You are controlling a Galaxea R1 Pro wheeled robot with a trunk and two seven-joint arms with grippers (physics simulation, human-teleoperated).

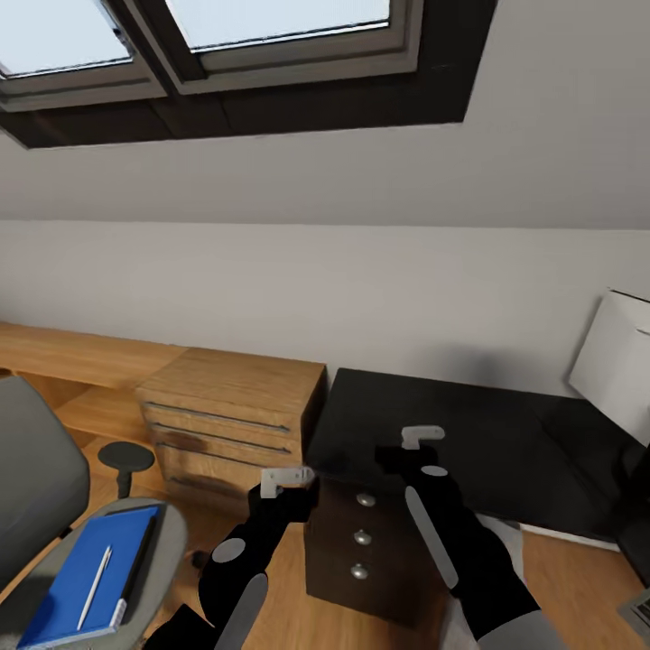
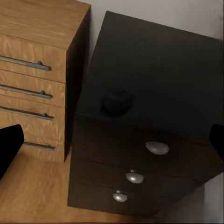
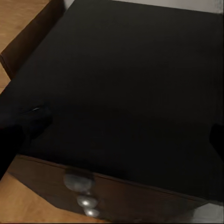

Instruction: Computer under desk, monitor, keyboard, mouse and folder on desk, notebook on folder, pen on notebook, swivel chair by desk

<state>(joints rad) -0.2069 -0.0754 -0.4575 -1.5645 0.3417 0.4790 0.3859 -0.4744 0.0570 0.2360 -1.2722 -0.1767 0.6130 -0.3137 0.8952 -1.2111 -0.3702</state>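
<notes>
Both black forearms are raised side by side before the glossy black table [image 1: 469, 433], the left gripper [image 1: 287, 478] at its near corner and the right gripper [image 1: 422, 437] over its top, fingers of each spread and empty. Well off to the left, low on the grey padded swivel chair [image 1: 36, 478], the flat bright blue folder [image 1: 86, 578] is seen, a thin white pen [image 1: 94, 587] lying along its long axis, which runs away from the robot. By this reading the left arm is judged the nearer, though a wide swing leftward would be needed.
</notes>
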